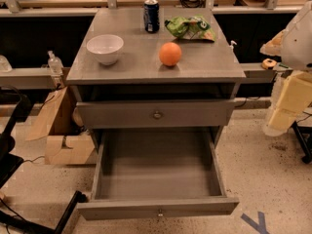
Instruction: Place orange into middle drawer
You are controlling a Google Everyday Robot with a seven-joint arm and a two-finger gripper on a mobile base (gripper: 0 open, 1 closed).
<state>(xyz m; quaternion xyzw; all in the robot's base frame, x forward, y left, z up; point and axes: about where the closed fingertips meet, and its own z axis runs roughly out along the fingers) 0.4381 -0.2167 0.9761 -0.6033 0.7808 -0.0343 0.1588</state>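
Orange (170, 54) near tabletop (131, 60) edge; gripper (287, 106) perhaps far right

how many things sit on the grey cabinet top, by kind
round bright orange fruit: 1
white round bowl: 1
dark blue drink can: 1
crumpled green snack bag: 1
total: 4
claw hangs at the right edge, beside the grey cabinet

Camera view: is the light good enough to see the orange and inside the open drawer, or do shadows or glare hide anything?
Camera view: warm, dim light; the orange is evenly lit, with a small shadow under it and no glare; the middle drawer is shaded, darkest at the back, but its floor is readable; the gripper is out of frame, and only the arm shows at the right edge.
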